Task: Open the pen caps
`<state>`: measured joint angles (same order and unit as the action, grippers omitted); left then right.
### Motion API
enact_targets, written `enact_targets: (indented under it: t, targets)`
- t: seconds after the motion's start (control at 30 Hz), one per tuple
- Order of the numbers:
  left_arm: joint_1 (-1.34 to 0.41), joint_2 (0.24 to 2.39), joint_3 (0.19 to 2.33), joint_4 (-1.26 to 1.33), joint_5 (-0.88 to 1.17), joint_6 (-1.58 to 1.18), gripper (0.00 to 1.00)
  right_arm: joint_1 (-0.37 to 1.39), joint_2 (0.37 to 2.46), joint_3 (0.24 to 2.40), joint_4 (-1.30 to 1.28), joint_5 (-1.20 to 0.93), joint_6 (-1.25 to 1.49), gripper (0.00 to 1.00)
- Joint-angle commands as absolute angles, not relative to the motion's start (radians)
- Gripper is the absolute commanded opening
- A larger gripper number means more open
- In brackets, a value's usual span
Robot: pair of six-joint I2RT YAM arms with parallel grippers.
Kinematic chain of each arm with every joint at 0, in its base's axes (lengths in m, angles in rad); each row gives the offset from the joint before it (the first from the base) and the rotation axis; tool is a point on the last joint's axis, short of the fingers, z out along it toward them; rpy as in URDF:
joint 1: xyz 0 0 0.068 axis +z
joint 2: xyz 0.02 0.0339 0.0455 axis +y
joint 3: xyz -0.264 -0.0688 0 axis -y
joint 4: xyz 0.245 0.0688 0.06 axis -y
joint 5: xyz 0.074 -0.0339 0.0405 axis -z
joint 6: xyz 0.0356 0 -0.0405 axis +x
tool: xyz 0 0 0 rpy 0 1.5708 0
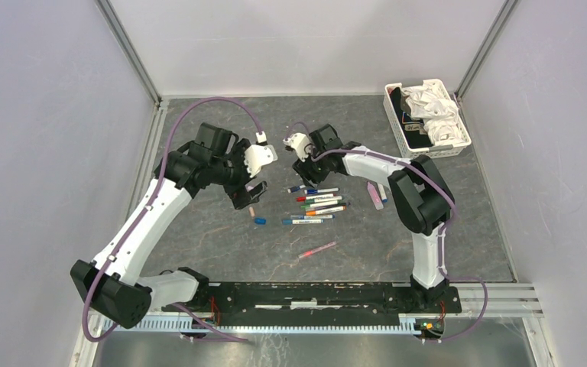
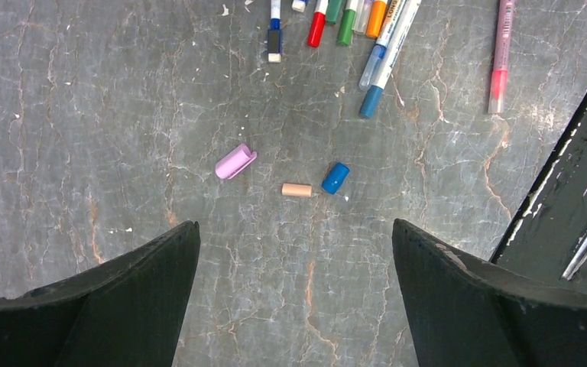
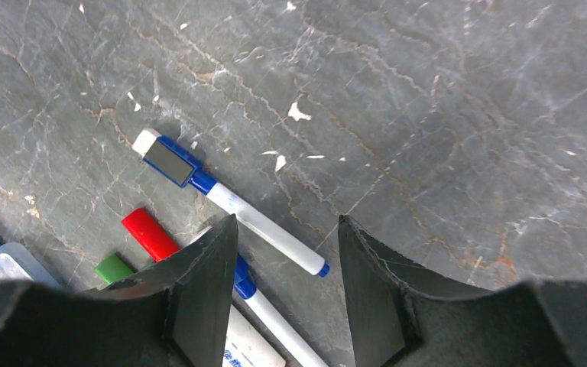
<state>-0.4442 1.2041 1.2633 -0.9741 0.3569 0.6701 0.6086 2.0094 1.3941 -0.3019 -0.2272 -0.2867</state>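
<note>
Three loose pen caps lie on the grey table in the left wrist view: a lilac one [image 2: 235, 161], a beige one [image 2: 296, 189] and a blue one [image 2: 335, 177]. My left gripper [image 2: 296, 237] hangs wide open above the table just short of them, with nothing between its fingers. From above, it [image 1: 249, 195] sits beside the blue cap [image 1: 260, 221]. My right gripper [image 3: 287, 229] is open over a white pen [image 3: 264, 229] with a blue cap [image 3: 170, 160], gripping nothing. A red cap [image 3: 150, 234] and a green cap [image 3: 112, 268] lie next to its left finger. A row of capped pens [image 1: 317, 202] lies below the right gripper [image 1: 301, 174].
A pink pen [image 1: 317, 249] lies alone nearer the arm bases. Another pink item [image 1: 374, 195] rests right of the pen row. A white slotted basket [image 1: 426, 118] holding crumpled white stuff stands at the back right corner. Grey walls ring the table.
</note>
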Motion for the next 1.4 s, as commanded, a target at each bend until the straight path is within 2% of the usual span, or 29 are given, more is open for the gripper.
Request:
enact_targets:
  t: [0.0, 0.33, 0.57, 0.7, 0.87, 1.0, 1.2, 1.3, 1.37]
  targets:
    - [-0.439, 1.214, 1.288, -0.988, 0.373, 0.659, 1.00, 0.610, 2.035, 1.413, -0.313, -0.279, -0.328, 0.56]
    - [-0.439, 1.244, 1.315, -0.991, 0.375, 0.660, 1.00, 0.614, 2.102, 1.454, -0.288, -0.289, -0.294, 0.55]
    - [-0.439, 1.244, 1.313, -0.996, 0.378, 0.667, 1.00, 0.619, 2.138, 1.472, -0.288, -0.312, -0.271, 0.47]
    - [-0.439, 1.240, 1.310, -0.998, 0.381, 0.666, 1.00, 0.619, 2.147, 1.468, -0.317, -0.302, -0.266, 0.33]
    - [-0.439, 1.234, 1.297, -1.000, 0.400, 0.680, 1.00, 0.620, 2.136, 1.404, -0.307, -0.263, -0.251, 0.09]
    - [-0.439, 1.233, 1.287, -1.000, 0.417, 0.703, 1.00, 0.619, 2.098, 1.372, -0.267, -0.239, -0.235, 0.00]
    - [-0.440, 1.203, 1.223, -0.984, 0.463, 0.775, 1.00, 0.614, 1.998, 1.422, -0.274, -0.162, -0.179, 0.00]
    - [-0.439, 1.184, 1.180, -0.939, 0.464, 0.824, 1.00, 0.607, 1.917, 1.419, -0.279, -0.237, -0.126, 0.00]
    - [-0.439, 1.181, 1.160, -0.915, 0.465, 0.865, 1.00, 0.602, 1.878, 1.411, -0.300, -0.359, -0.087, 0.00]
